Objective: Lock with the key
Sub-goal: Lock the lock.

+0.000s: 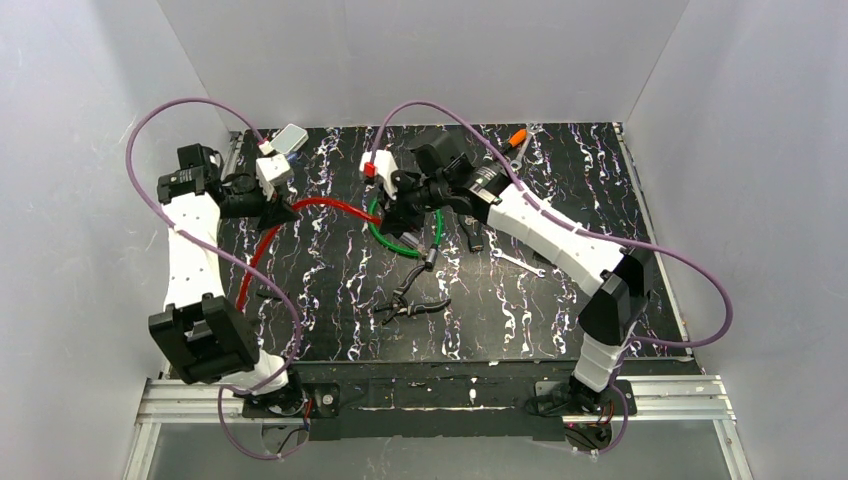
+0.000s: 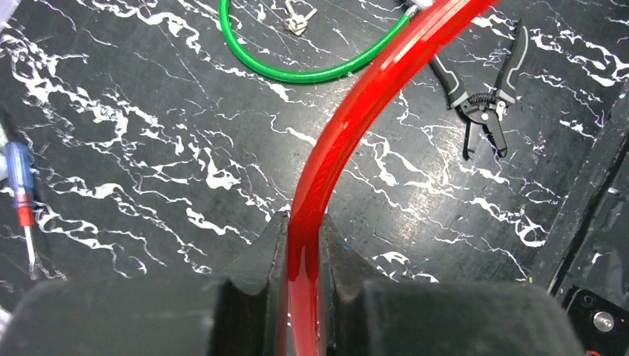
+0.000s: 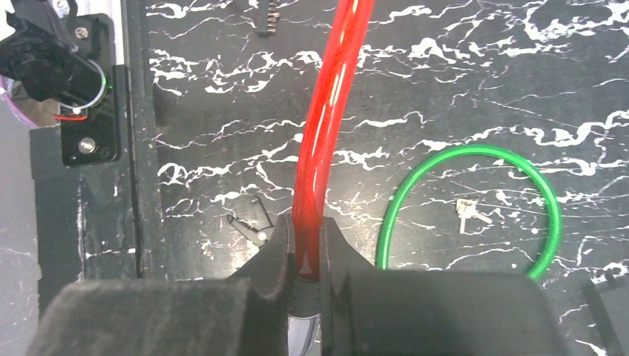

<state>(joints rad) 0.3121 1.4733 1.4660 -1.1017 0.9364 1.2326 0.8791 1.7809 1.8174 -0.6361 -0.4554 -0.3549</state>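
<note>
Arching red cable lock (image 1: pixel 320 204) runs left-right over black mat (image 1: pixel 600 170), tail curving toward near edge; left gripper (image 2: pixel 303 230) pinched tight on it; right gripper (image 3: pixel 305 230) likewise clamped on it; cable end hidden between right fingers; keys (image 3: pixel 469 213) lie flat inside green cable loop (image 3: pixel 467 150), teeth unreadable.

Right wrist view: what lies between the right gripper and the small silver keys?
Only one side of the thin green cable loop, which rings the small silver keys; the rest is bare black marbled tabletop. The right wrist view shows it.
</note>
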